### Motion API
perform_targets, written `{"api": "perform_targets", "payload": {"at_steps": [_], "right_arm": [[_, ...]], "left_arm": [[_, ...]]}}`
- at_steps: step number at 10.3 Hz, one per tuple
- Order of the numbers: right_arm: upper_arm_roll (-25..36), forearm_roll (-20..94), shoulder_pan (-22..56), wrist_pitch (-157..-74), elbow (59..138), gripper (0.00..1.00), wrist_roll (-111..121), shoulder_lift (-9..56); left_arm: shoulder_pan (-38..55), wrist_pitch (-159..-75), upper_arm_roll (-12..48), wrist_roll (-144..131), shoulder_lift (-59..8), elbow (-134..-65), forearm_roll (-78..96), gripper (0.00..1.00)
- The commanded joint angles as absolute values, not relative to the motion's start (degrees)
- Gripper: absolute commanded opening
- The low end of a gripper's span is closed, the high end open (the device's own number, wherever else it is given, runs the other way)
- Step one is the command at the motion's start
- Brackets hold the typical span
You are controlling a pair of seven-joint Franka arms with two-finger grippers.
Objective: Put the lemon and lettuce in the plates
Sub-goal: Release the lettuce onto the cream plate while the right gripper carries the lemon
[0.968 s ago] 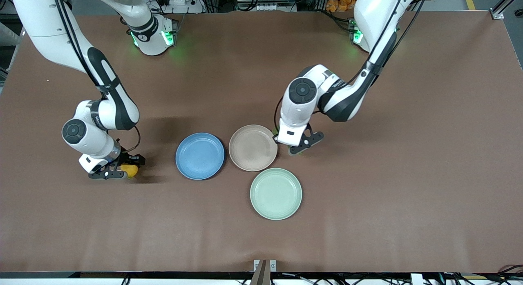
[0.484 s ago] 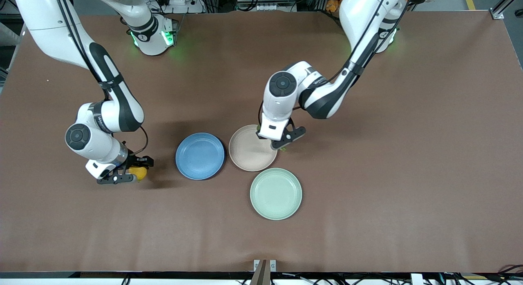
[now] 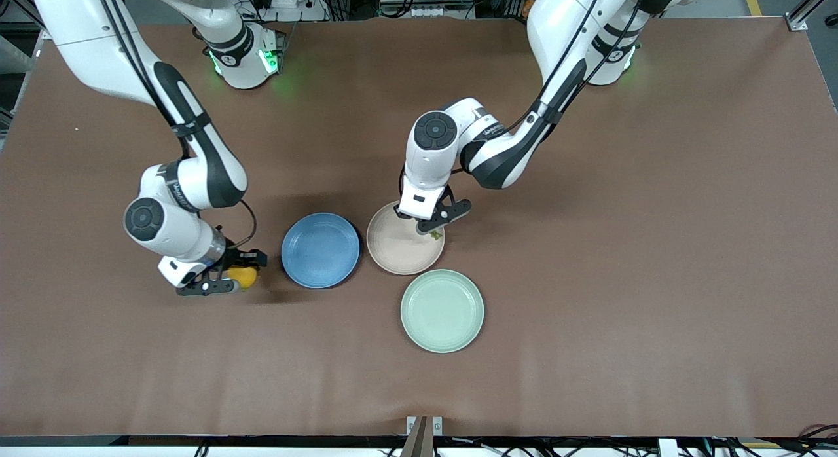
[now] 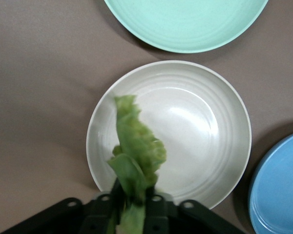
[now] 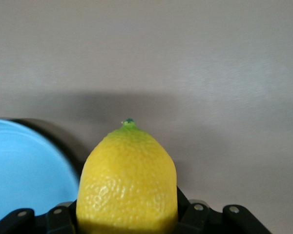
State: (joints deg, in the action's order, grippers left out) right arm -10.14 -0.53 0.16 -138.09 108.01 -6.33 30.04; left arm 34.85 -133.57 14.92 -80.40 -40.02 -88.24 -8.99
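My left gripper hangs over the rim of the beige-pink plate, opening to let go of the lettuce. In the left wrist view the wrinkly green lettuce sticks out from between the fingers of the left gripper over the beige-pink plate. My right gripper is shut on the lemon over bare table, beside the blue plate on the side toward the right arm's end. The right wrist view shows the lemon nub-forward, with the blue plate close by.
A pale mint-green plate lies nearer the front camera than the beige-pink one, almost touching it. It also shows in the left wrist view as the mint-green plate. All three plates are bare. Brown table spreads wide all around.
The left gripper carried the lettuce from beside the beige-pink plate to over its rim. The right gripper carried the lemon toward the blue plate.
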Motion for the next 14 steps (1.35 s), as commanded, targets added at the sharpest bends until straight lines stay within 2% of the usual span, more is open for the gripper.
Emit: {"api": "perform_targets", "payload": {"at_steps": [1, 7, 14], "right_arm": [[-11.69, 0.53, 1.22, -134.66, 107.93, 0.51, -9.83, 27.87], [-11.51, -0.35, 8.52, -135.0, 108.54, 0.51, -17.31, 27.33], [-11.16, -0.44, 10.72, -143.61, 112.15, 0.51, -18.28, 29.26]], "left_arm": [[35.69, -133.77, 14.06, -81.47, -40.61, -86.66, -10.2, 1.0], [30.33, -130.88, 12.93, -79.03, -37.28, -86.84, -10.46, 1.0], [19.26, -116.22, 13.36, -59.1, -31.21, -87.36, -9.58, 1.0]]}}
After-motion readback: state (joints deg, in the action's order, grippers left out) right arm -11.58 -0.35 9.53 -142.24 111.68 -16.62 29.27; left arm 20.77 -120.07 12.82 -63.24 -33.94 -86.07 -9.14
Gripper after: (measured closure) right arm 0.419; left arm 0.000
